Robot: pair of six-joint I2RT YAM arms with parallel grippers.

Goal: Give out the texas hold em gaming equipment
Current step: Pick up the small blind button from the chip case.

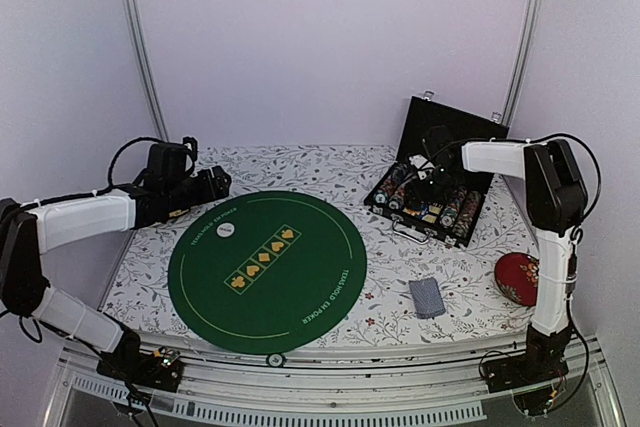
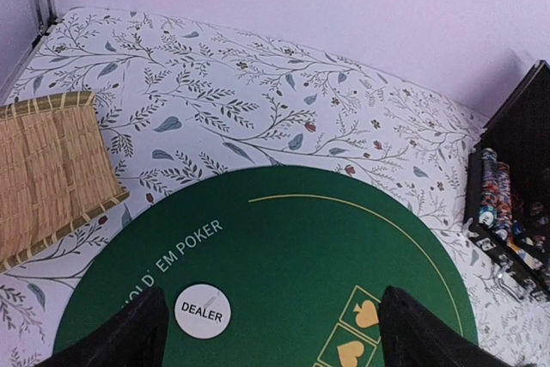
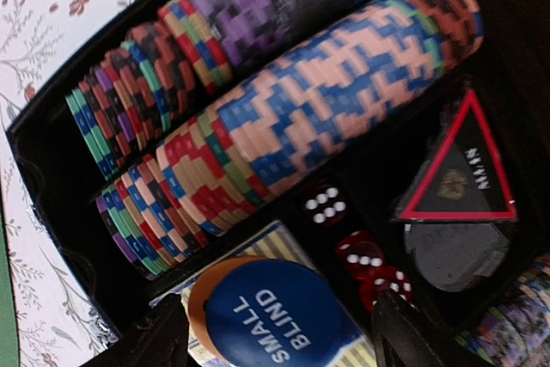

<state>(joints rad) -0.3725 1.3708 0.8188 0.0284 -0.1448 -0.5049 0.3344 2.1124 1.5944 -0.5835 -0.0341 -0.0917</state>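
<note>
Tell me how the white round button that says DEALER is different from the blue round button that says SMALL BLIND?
The white round DEALER button has dark letters; the blue round SMALL BLIND button has white letters. The DEALER button lies out on the green round poker mat; the SMALL BLIND button sits inside the black chip case, beside the dice. Both are flat round discs with words printed on top.

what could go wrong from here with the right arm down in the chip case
1. The right end effector hangs open over the blue round "small blind" button, crowded by red dice; a finger may snag them or drag them out.
2. The button lies flat and looks thin, so the grip may slip.
3. The rows of striped poker chips sit close beside and might be knocked loose.
</note>
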